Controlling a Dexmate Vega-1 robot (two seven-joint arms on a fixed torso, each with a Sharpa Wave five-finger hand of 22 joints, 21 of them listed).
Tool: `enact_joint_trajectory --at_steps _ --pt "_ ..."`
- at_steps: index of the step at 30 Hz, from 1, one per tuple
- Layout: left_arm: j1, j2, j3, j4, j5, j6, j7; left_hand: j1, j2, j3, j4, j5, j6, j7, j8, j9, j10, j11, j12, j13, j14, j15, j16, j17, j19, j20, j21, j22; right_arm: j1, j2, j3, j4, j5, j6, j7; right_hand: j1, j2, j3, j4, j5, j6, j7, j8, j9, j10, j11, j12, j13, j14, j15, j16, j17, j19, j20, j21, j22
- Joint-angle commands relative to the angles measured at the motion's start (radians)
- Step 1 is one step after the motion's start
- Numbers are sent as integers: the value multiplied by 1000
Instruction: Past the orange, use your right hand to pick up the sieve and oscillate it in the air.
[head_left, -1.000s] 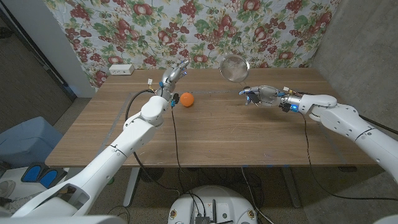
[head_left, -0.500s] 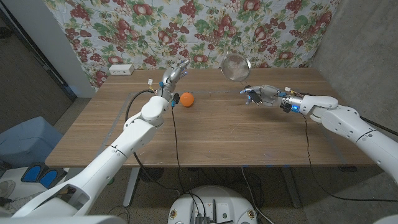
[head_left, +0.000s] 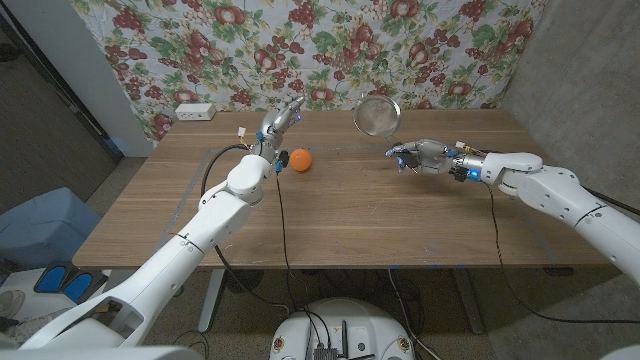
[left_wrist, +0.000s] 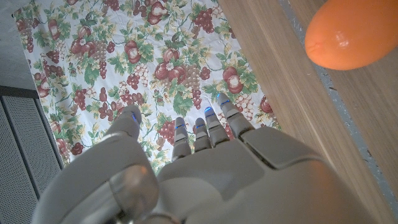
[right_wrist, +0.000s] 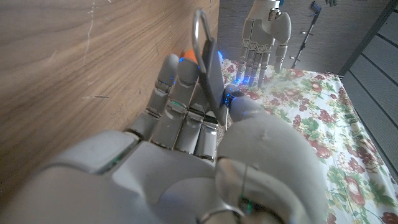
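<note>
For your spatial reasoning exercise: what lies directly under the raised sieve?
The sieve, gripped by the right hand, hangs in the air. Under it is bare wooden table near the far edge; the orange sits off to its side. The fingers hide part of the handle.

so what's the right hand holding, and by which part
The right hand holds the sieve by its handle, bowl raised off the table. The left hand holds nothing.
</note>
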Motion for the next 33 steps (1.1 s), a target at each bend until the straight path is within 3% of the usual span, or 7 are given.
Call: enact_joint_trajectory --at_steps 1,14,33 --pt "1 0 -3 1 -3 -1 0 -12 0 7 -4 -2 6 3 -3 1 0 8 -2 3 -5 0 2 2 -4 0 0 2 78 -15 -67 9 -51 -107 41 54 38 12 -12 -6 57 70 -13 -3 35 -13 -4 -1 98 -76 15 3 32 -134 22 3" --pt "-1 0 -2 3 -2 -1 0 -18 2 11 -7 -3 6 3 -3 1 0 7 -2 3 -9 -1 1 1 -5 -1 0 2 127 -16 -105 31 -80 -163 81 74 37 38 -27 -14 71 102 -37 -15 57 8 -7 -8 138 -75 29 -1 76 -137 55 -2" --pt "-3 -3 -1 9 -6 -4 -3 -26 3 15 -9 -4 4 4 -5 1 0 9 -2 3 -10 0 1 1 -7 -2 0 2 110 -14 -88 26 -79 -134 66 73 32 54 -24 -17 76 100 -52 -21 55 6 -7 9 148 -74 36 1 75 -142 59 -7"
